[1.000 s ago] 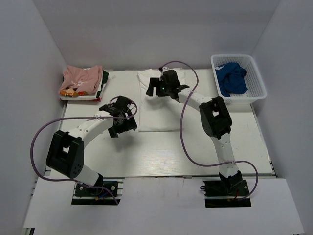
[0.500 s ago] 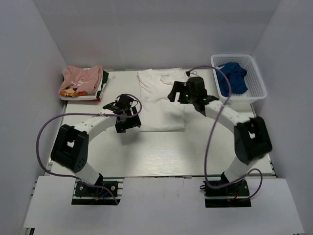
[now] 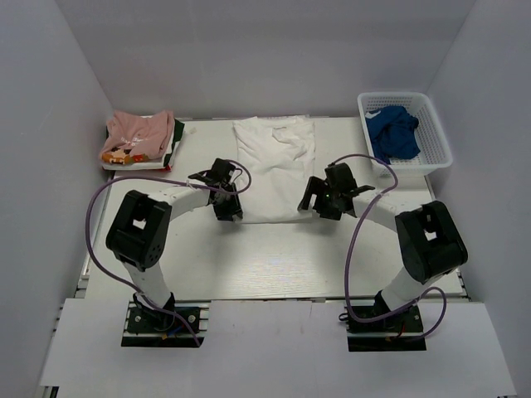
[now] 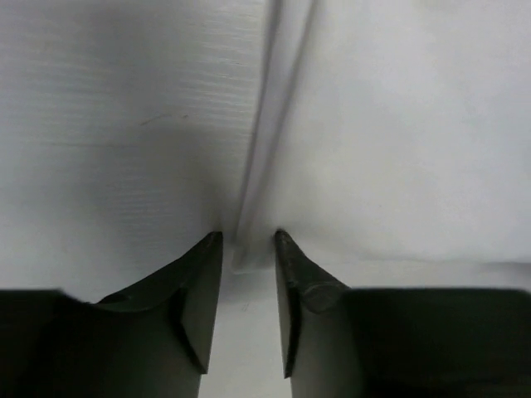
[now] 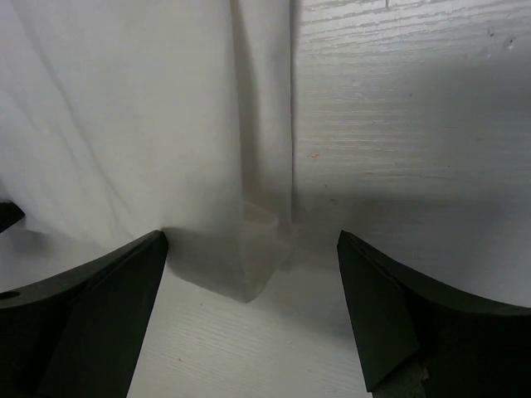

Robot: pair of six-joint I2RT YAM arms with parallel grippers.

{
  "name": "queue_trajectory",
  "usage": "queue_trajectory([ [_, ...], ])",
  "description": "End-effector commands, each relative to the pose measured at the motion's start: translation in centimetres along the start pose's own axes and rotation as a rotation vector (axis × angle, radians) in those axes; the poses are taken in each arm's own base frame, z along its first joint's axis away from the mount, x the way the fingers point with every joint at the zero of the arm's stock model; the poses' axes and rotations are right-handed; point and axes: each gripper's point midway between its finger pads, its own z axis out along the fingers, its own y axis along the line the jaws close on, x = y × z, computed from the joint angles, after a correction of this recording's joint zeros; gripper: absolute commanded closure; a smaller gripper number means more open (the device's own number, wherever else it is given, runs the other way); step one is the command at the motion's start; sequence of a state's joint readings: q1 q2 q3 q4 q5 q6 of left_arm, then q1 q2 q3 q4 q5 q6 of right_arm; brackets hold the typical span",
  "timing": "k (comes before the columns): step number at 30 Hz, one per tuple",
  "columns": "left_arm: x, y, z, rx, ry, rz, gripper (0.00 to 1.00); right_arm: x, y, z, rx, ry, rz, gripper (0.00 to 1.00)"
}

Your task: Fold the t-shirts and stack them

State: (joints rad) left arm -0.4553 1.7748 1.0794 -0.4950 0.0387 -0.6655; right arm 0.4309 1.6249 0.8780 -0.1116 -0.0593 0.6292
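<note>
A white t-shirt (image 3: 274, 166) lies flat in the middle of the table, plain side up, its hem toward me. My left gripper (image 3: 226, 209) is at its near left corner. In the left wrist view the jaws (image 4: 249, 236) have narrowed to a small gap around that cloth corner (image 4: 249, 249), still slightly apart. My right gripper (image 3: 318, 204) is at the near right corner. It stands wide open (image 5: 253, 240), with the folded corner (image 5: 257, 261) lying between the fingers, untouched. A pink t-shirt (image 3: 137, 134) lies folded at the back left.
The pink tee rests on another folded garment with a green edge (image 3: 172, 145). A white basket (image 3: 431, 145) at the back right holds a blue cloth (image 3: 392, 133). White walls enclose the table on three sides. Purple cables loop off both arms.
The right arm swung from the shirt's far end down to its near right corner. The left gripper slid to the near left corner and its jaws narrowed around the cloth.
</note>
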Motion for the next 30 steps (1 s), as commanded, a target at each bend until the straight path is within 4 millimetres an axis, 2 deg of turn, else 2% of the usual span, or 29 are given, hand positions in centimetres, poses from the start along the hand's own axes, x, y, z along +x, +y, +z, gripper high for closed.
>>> queue_trajectory([
  [1,1.1,-0.8,0.7,0.057,0.041,0.015,0.60,0.1,-0.3,0.5,-0.008,0.001,0.074,0.14],
  [2,1.1,-1.4,0.9,0.085,0.048,0.016,0.64,0.6,-0.5,0.8,-0.009,0.018,0.082,0.18],
  [3,1.7,-1.2,1.1,0.095,0.063,0.016,0.74,1.1,-0.7,1.0,-0.008,0.031,0.088,0.22],
  [4,2.0,-1.4,1.3,0.111,0.069,0.016,0.77,1.3,-0.7,1.1,-0.022,0.043,0.099,0.36],
  [5,2.8,-1.4,1.4,0.130,0.092,0.016,0.81,1.6,-0.8,1.3,-0.024,0.053,0.103,0.45],
  [6,2.8,-1.5,1.6,0.141,0.096,0.016,0.96,2.1,-1.2,1.5,-0.020,0.064,0.111,0.56],
  [7,2.8,-1.5,1.7,0.141,0.097,0.016,1.00,2.7,-1.2,1.5,-0.036,0.084,0.118,0.69],
  [8,3.0,-1.7,1.6,0.150,0.104,0.016,1.00,2.8,-1.1,1.3,-0.043,0.083,0.122,0.90],
  [9,3.4,-1.3,1.7,0.142,0.115,0.015,1.00,3.1,-1.2,1.2,-0.043,0.091,0.120,0.98],
  [11,4.1,-1.2,0.9,0.150,0.111,0.024,1.00,4.0,-1.3,0.6,-0.056,0.112,0.118,1.00],
  [12,4.1,-1.3,0.4,0.158,0.100,0.026,1.00,3.7,-0.8,-0.3,-0.075,0.094,0.103,1.00],
  [13,4.1,-1.3,-0.3,0.168,0.088,0.028,1.00,5.0,-1.5,-0.7,-0.062,0.120,0.105,1.00],
  [14,4.3,-1.6,-1.7,0.199,0.055,0.042,1.00,5.1,-1.5,-1.4,-0.065,0.113,0.104,1.00],
  [16,4.6,-1.9,-3.2,0.229,0.025,0.056,1.00,5.6,-1.0,-2.8,-0.092,0.113,0.069,1.00],
  [17,5.5,-1.7,-3.8,0.233,0.030,0.069,1.00,7.4,-1.8,-3.5,-0.073,0.166,0.072,1.00],
  [18,5.9,-2.0,-4.6,0.248,0.024,0.084,1.00,6.9,-1.0,-4.9,-0.111,0.130,0.034,1.00],
  [19,5.6,-2.4,-6.3,0.277,-0.012,0.089,1.00,7.6,-0.9,-5.4,-0.119,0.142,0.020,1.00],
  [21,7.3,-2.7,-7.9,0.316,0.015,0.117,1.00,9.0,-0.5,-7.5,-0.156,0.179,-0.026,1.00],
  [22,7.7,-3.1,-9.7,0.361,0.006,0.125,1.00,9.2,-0.2,-8.7,-0.174,0.181,-0.035,1.00],
  [24,8.3,-3.6,-11.5,0.400,-0.003,0.139,1.00,9.2,0.3,-10.8,-0.192,0.163,-0.058,1.00],
  [27,7.2,-4.3,-15.0,0.433,-0.084,0.132,1.00,6.9,1.8,-14.0,-0.225,0.063,-0.091,1.00],
  [28,6.3,-5.0,-16.3,0.457,-0.125,0.136,1.00,6.1,2.3,-14.9,-0.238,0.023,-0.095,1.00],
  [30,5.2,-5.7,-17.6,0.480,-0.172,0.139,1.00,4.2,3.8,-16.3,-0.274,-0.035,-0.104,1.00],
])
